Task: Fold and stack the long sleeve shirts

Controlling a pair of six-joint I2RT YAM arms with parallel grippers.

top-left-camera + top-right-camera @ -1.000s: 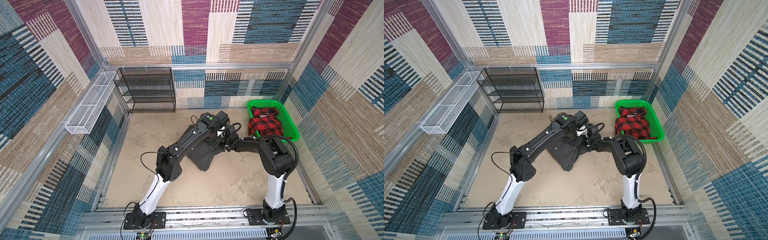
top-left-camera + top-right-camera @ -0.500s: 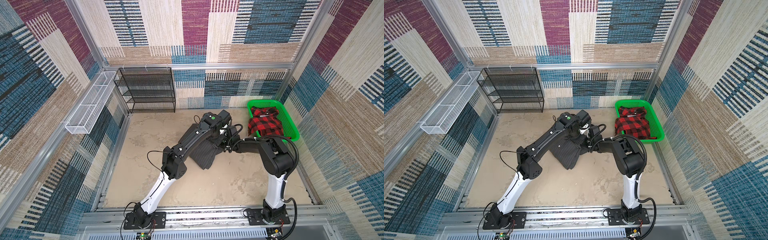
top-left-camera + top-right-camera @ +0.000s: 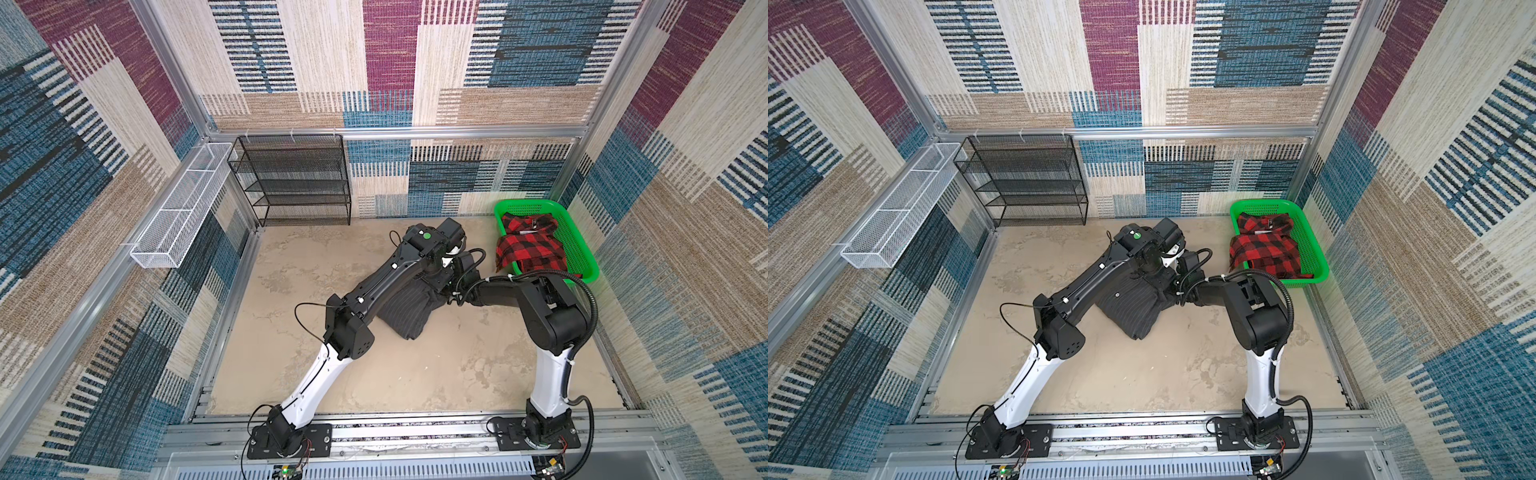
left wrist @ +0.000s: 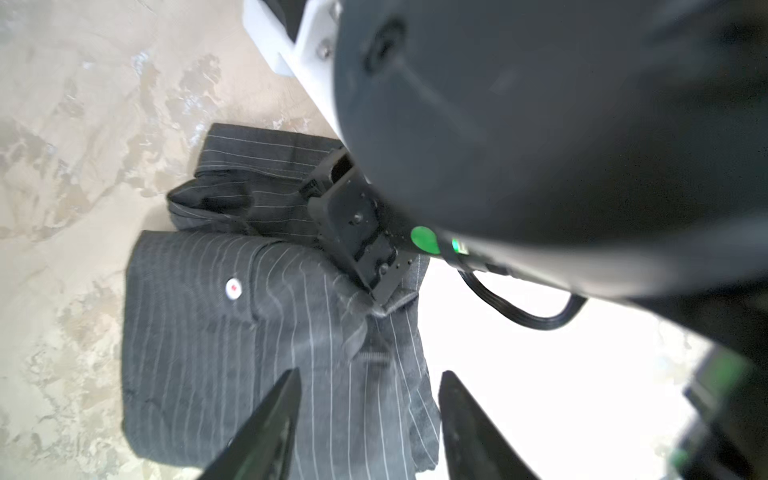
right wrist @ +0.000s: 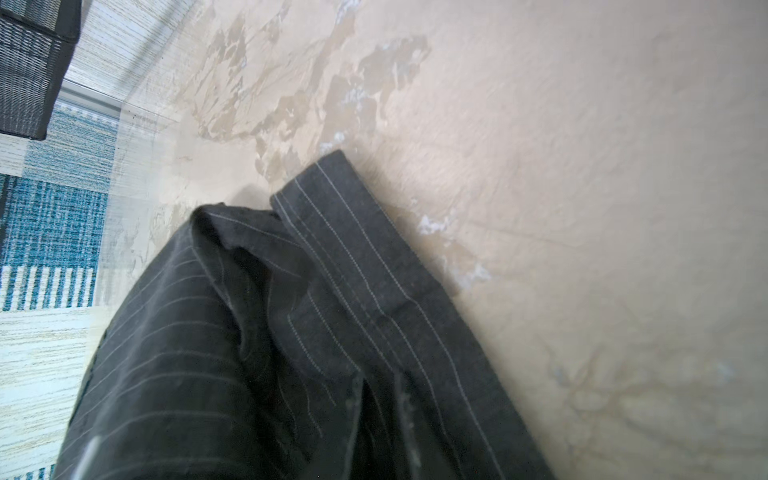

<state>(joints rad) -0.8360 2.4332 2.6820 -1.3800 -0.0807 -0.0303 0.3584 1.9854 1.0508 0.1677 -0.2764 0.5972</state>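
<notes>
The dark grey pinstriped shirt (image 3: pixel 409 309) (image 3: pixel 1133 309) lies folded in a bundle mid-floor. Seen in the left wrist view, my left gripper (image 4: pixel 370 399) hovers well above it, open, with nothing between the fingers (image 4: pixel 282 415). That view also shows my right gripper (image 4: pixel 376 291) pinching a raised fold of the grey shirt (image 4: pixel 208 353). In the right wrist view the right gripper (image 5: pixel 374 415) is sunk in the grey shirt (image 5: pixel 332 291). The red-and-black check shirt (image 3: pixel 530 249) (image 3: pixel 1264 249) sits crumpled in the green basket (image 3: pixel 528 203) (image 3: pixel 1262 203) at the back right.
A black mesh shelf rack (image 3: pixel 297 178) (image 3: pixel 1025 183) stands against the back wall at the left. A white wire basket (image 3: pixel 183 208) (image 3: pixel 897 216) hangs on the left wall. Both wrists crowd together over the far end of the grey shirt, close to the green basket.
My left gripper has gone from shut to open, letting go of the grey shirt. The left arm has shifted a little to the right. The right arm holds still.
</notes>
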